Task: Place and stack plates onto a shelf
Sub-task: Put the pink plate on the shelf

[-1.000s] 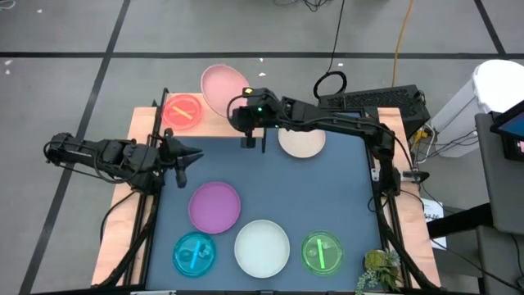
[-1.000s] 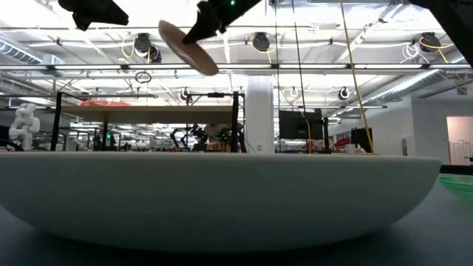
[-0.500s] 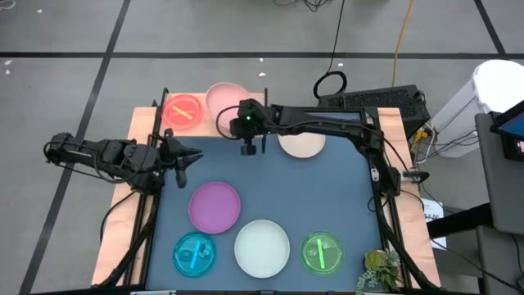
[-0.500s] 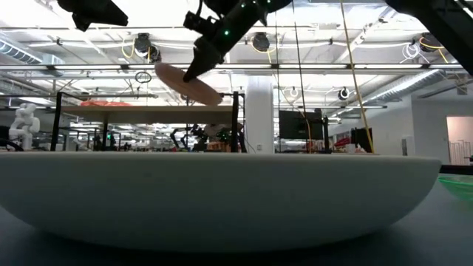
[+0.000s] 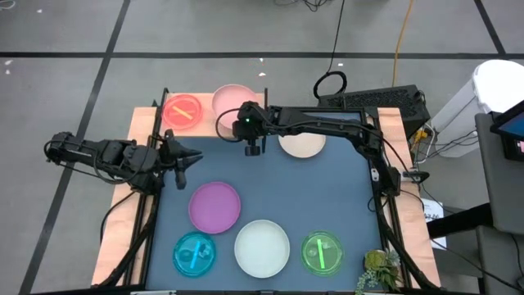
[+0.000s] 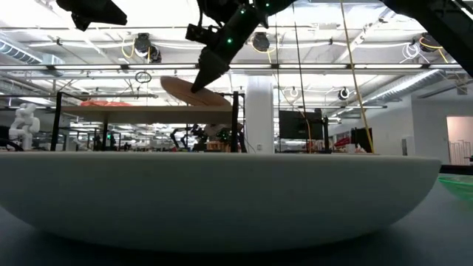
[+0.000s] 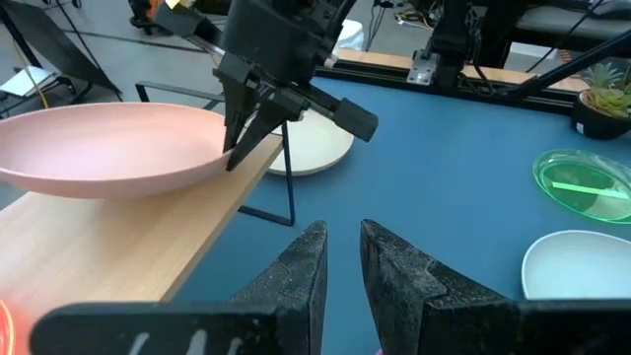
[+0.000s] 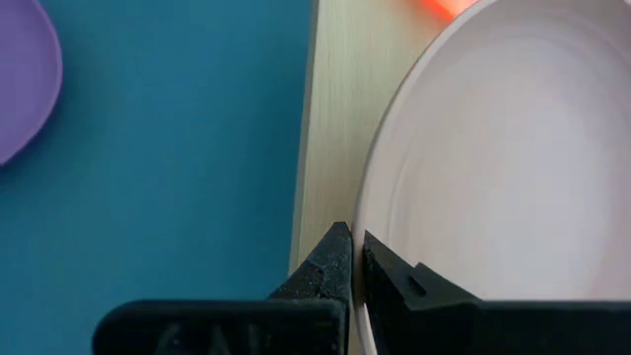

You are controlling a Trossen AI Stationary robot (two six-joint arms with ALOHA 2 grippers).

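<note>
Right hand (image 7: 242,148) is pinched on the rim of the pink plate (image 7: 108,148), fingers closed tight over the near edge, as the right wrist view confirms. The plate sits over the shelf (image 7: 118,247), slightly tilted; whether its base rests fully on the board cannot be told. Beyond the plate from the hand lies the orange translucent plate (image 5: 183,111), already on the shelf. The cream plate (image 5: 303,143) lies on the worktop (image 5: 327,197) just behind the hand's arm.

Left hand (image 5: 182,158) waits off to the side, fingers only slightly parted and holding nothing.

Risks, by judgement: the plate's gripped edge lies close to the shelf's edge, so release while tilted could let it rock or slide off toward the worktop. Pushing further away from the hand could nudge the orange plate. Withdrawal with fingers insufficiently opened could drag the rim back.
</note>
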